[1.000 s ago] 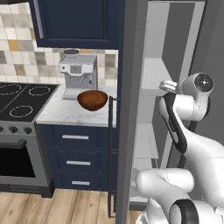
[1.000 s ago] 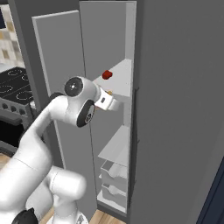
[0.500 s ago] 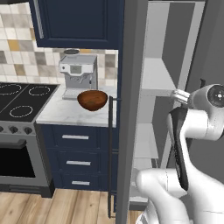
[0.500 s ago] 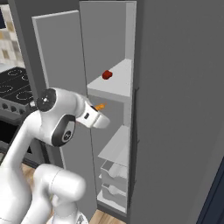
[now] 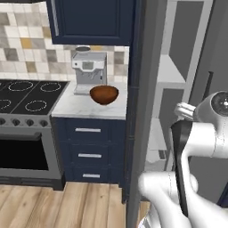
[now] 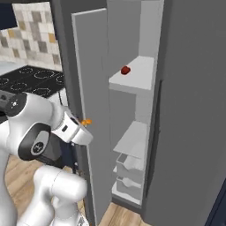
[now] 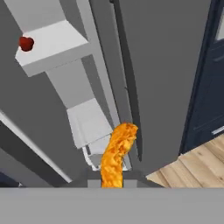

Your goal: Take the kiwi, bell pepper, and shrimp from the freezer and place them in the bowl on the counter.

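Far to my left the bowl (image 5: 103,94) sits on the counter (image 5: 84,108), beside the coffee machine (image 5: 89,71) and well apart from me. It looks empty from here (though its inside is only partly visible). Between the bowl and me stands the open freezer (image 6: 132,132) door (image 6: 92,110), edge-on, and that is my main worry: swinging straight toward the counter could clip that door, and a knock might jar the shrimp (image 7: 116,154) loose.

My claw (image 6: 84,125) hangs just outside the door, closed on the shrimp. In the hand view the orange curl rises from between my tips, most of its length sticking out past them. Held that close to one end, I judge the grip thin; a fast swing or a bump could let it pivot or slide out onto the wood floor (image 7: 192,159).

Further right, the bell pepper (image 6: 125,70) lies on the upper freezer shelf (image 6: 137,73), near its front edge. I cannot make out the kiwi anywhere.
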